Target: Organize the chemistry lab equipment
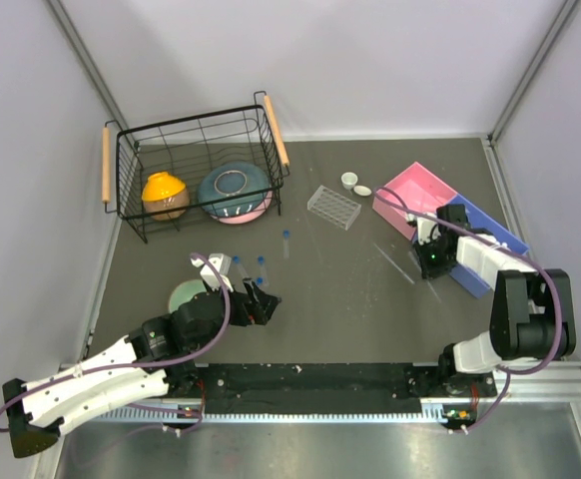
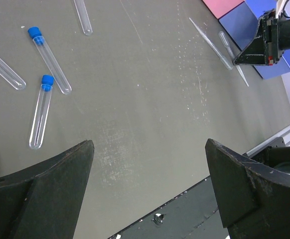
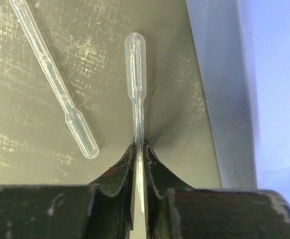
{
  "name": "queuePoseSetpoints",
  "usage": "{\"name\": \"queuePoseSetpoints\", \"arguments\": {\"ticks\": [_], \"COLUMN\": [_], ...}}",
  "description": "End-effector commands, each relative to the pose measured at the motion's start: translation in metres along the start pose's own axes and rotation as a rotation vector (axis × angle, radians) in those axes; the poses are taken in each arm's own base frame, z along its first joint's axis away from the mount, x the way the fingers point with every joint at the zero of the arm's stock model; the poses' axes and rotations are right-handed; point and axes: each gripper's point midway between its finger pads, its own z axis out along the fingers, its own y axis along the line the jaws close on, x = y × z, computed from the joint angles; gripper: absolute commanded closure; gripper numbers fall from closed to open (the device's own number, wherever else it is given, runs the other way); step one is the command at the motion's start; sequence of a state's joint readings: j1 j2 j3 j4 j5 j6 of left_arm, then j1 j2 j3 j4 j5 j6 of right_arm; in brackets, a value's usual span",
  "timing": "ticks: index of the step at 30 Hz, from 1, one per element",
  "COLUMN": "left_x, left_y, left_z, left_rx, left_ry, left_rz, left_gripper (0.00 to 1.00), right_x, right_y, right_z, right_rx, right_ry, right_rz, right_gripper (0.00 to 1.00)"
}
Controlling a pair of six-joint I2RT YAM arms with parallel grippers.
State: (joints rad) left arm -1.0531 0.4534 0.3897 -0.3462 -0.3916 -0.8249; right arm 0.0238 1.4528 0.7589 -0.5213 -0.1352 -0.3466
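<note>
My right gripper [image 3: 140, 145] is shut on the thin stem of a clear pipette [image 3: 135, 69], low over the table beside the blue tray [image 3: 274, 99]. A second pipette [image 3: 60, 94] lies on the table just left of it. In the top view the right gripper [image 1: 432, 267] sits at the blue tray's left edge. My left gripper [image 2: 149, 149] is open and empty over bare table; in the top view it [image 1: 263, 305] is at front left. Blue-capped tubes [image 2: 48, 59] [image 2: 41, 108] lie just behind it. The clear tube rack [image 1: 332, 206] and two white cups [image 1: 349, 180] stand at the back.
A black wire basket [image 1: 271, 130] at the back left holds an orange bowl [image 1: 165, 194] and a blue bowl [image 1: 235, 190]. A green bowl [image 1: 187, 295] sits by the left arm. A pink tray [image 1: 417, 192] adjoins the blue tray [image 1: 485, 239] on the right.
</note>
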Motion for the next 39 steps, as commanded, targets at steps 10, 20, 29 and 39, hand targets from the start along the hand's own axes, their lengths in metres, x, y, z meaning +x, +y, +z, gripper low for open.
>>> {"name": "queuePoseSetpoints", "arguments": {"ticks": [10,20,29,39], "left_x": [-0.005,-0.004,-0.002,-0.001], "left_y": [-0.001,-0.001,0.0,0.004], "left_z": [0.002,0.0,0.003,0.004], "left_rx": [0.006,0.009,0.0,-0.022], "left_ry": [-0.033,-0.029,-0.021,-0.017], "left_rz": [-0.013,-0.028,-0.023,-0.017], "left_gripper": [0.01,0.01,0.01,0.01], "right_x": [-0.007,-0.038,-0.083,-0.155], "right_y": [0.005,0.008,0.017,0.017], "right_z": [-0.005,-0.051,-0.104,-0.151], "right_rx": [-0.017,-0.012,-0.054,-0.129], "right_ry": [-0.024,-0.195,-0.339,-0.489], "right_rz": [0.011,-0.081,-0.114,-0.067], "right_gripper": [1.0,1.0,1.0,1.0]}}
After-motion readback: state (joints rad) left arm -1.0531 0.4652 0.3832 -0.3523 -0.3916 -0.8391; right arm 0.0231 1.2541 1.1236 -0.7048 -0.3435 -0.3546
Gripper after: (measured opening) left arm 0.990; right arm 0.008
